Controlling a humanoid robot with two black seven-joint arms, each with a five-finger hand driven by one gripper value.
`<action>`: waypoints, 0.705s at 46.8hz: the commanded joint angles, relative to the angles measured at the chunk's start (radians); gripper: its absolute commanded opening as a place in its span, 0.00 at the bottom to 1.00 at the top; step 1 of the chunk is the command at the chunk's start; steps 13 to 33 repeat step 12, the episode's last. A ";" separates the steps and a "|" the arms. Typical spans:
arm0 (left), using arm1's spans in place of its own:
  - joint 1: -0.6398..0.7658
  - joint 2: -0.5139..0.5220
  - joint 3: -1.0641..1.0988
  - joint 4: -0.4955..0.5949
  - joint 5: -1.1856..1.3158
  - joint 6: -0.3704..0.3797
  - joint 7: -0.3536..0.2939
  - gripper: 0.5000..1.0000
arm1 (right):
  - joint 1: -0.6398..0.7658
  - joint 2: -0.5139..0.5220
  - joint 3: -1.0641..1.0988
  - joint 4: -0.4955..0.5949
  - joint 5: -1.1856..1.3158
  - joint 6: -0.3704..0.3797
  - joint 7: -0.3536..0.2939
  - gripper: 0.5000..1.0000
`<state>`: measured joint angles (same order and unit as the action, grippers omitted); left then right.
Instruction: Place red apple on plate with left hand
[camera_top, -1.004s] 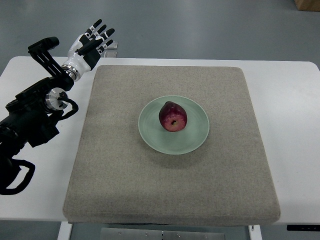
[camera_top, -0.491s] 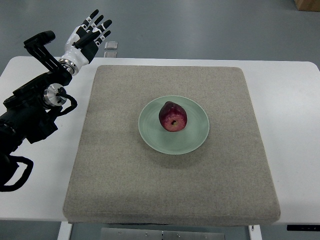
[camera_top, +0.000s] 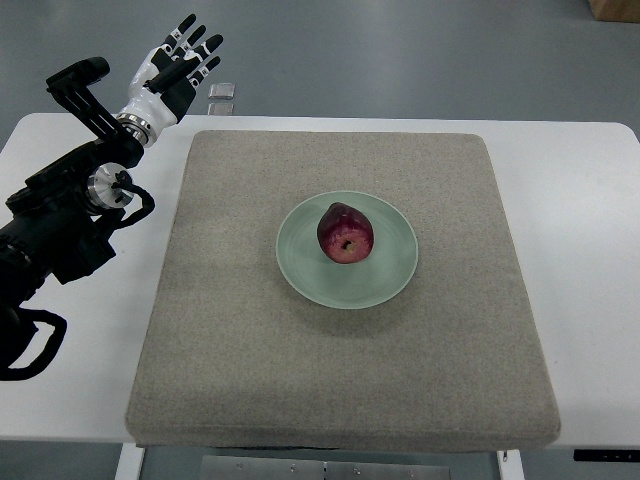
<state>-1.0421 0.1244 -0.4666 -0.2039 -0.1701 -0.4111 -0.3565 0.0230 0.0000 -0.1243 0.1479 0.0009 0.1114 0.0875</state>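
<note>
A red apple (camera_top: 345, 233) rests stem-end up on a pale green plate (camera_top: 392, 272) in the middle of a grey mat (camera_top: 250, 330). My left hand (camera_top: 173, 70) is raised past the table's far left corner, well away from the plate, with its fingers spread and holding nothing. Its black arm (camera_top: 60, 225) comes in from the left edge over the white table. The right arm does not show.
The mat lies on a white table (camera_top: 575, 200). A small grey object (camera_top: 222, 91) lies on the floor beyond the table's far edge, next to my left hand. A brown box corner (camera_top: 615, 8) shows at the top right.
My left hand has moved a little up and to the left, away from the mat, staying open. The apple and plate have not moved.
</note>
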 joint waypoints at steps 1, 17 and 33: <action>0.001 0.000 -0.001 0.000 0.001 0.000 0.001 0.99 | -0.003 0.000 0.000 0.006 -0.001 -0.007 0.001 0.93; 0.001 -0.002 -0.001 0.000 0.000 0.002 0.001 0.99 | -0.015 0.000 -0.003 0.013 -0.005 -0.010 0.041 0.93; 0.001 -0.002 -0.001 0.000 0.000 0.002 0.001 0.99 | -0.015 0.000 -0.003 0.013 -0.005 -0.010 0.041 0.93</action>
